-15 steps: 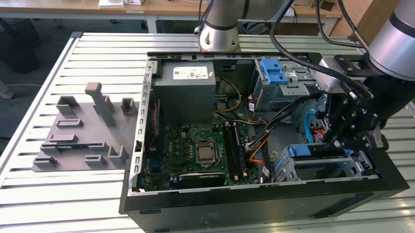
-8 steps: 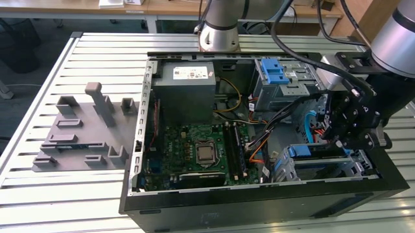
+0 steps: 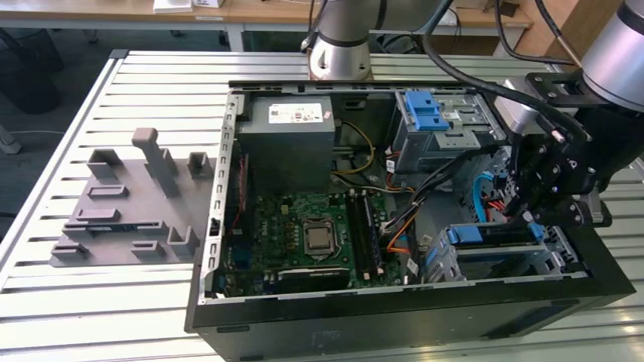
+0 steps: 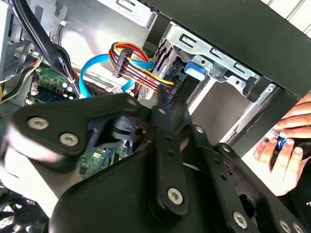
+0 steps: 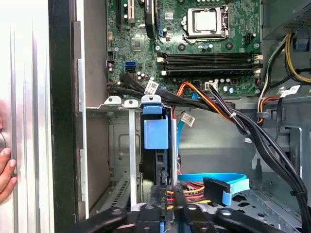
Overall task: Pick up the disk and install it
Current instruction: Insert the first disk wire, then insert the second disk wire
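The table [image 3: 60, 302] is ribbed bare metal with a dull sheen. The computer case [image 3: 403, 320] has matt black outer walls; its inner drive cage [image 5: 124, 160] is bright, smooth sheet metal. The latch [image 5: 156, 133] at the cage's 3 o'clock edge is smooth blue plastic. The circuit board [image 3: 302, 241] is green and slightly glossy — the gripper [image 4: 160, 160] is matt black with shiny screw heads.

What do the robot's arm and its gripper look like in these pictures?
The arm is a silver-grey tube with a silver-grey base joint, and thick black cables run along it. The gripper is black, built of flat linkage plates joined by round silver screw heads.
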`<move>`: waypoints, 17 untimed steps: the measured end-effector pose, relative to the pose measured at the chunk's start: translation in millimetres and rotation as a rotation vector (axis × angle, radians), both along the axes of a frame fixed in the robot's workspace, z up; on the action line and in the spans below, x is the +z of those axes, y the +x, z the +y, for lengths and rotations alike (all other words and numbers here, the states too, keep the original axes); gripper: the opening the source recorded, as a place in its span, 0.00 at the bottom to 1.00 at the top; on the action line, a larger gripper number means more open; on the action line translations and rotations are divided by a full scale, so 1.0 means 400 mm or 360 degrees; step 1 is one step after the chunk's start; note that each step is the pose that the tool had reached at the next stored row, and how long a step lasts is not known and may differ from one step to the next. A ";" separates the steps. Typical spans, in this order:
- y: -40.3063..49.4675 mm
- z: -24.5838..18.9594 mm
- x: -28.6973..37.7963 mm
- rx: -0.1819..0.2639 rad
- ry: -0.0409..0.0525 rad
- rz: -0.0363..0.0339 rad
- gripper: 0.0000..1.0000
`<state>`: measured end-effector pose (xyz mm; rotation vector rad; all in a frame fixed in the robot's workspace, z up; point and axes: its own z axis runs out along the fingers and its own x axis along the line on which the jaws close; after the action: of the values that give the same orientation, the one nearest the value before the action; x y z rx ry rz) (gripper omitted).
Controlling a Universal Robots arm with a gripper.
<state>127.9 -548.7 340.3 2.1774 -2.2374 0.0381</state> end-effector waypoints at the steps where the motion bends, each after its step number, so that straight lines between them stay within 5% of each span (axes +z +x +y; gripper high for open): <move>1: 0.000 0.000 0.001 0.0000 0.0000 0.0000 0.22; 3: 0.000 0.000 0.001 0.0000 0.0000 0.0000 0.16; 4: 0.000 0.000 0.017 0.0000 0.0000 0.0000 0.11; 5: 0.000 0.000 0.025 0.0000 0.0000 0.0000 0.17; 17: 0.000 0.000 0.026 0.0000 0.0000 0.0000 0.19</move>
<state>127.9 -548.7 350.9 2.1774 -2.2373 0.0382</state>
